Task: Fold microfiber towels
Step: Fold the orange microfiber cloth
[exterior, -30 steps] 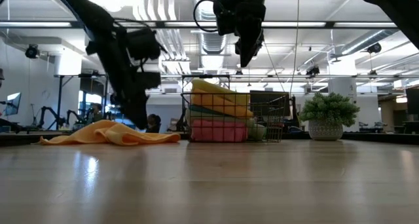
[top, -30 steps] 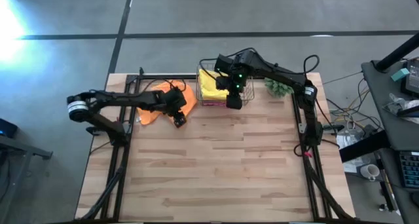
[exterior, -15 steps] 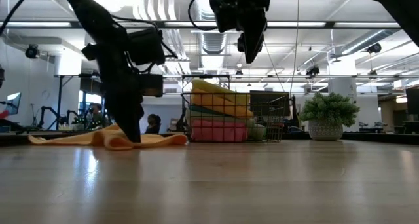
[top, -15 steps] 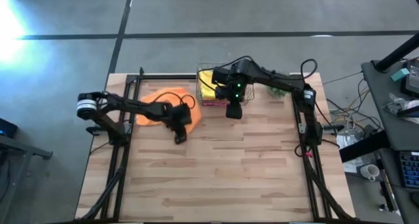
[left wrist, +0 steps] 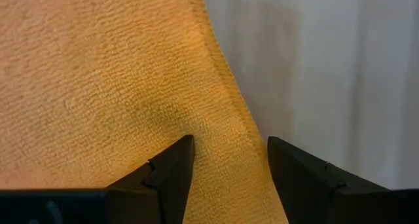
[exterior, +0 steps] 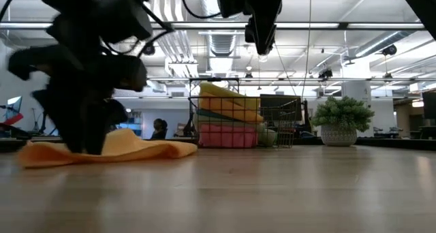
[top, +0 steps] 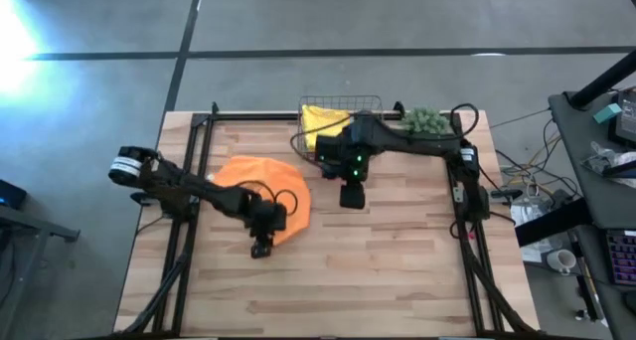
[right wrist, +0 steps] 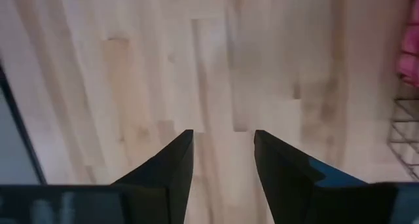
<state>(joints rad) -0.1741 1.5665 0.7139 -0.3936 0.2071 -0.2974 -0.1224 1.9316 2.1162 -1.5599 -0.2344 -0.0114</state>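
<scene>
One orange towel (top: 260,183) lies spread in a loose heap on the left half of the wooden surface (top: 397,270), and this looks like the laying-out step before any fold is made. Down at the cloth's near edge sits the left pincer (left wrist: 226,165), its fingers parted with the hem running between them; whether it truly has hold of the fabric I cannot tell. My guess is the next move calls for flattening the cloth and pinching a corner or hem cleanly so one side can be carried over the other. Over by the middle, the right pincer (right wrist: 222,155) hangs above bare wood, fingers apart and holding nothing, just in front of the copper wire basket (exterior: 235,117), where a yellow towel (exterior: 228,100) tops a stack that ends in a pink towel (exterior: 225,136). Beside the basket stands a small green plant (exterior: 342,118). Beyond the surface stretches a bright open workshop with ceiling ducts, and a person (exterior: 159,128) far off.
</scene>
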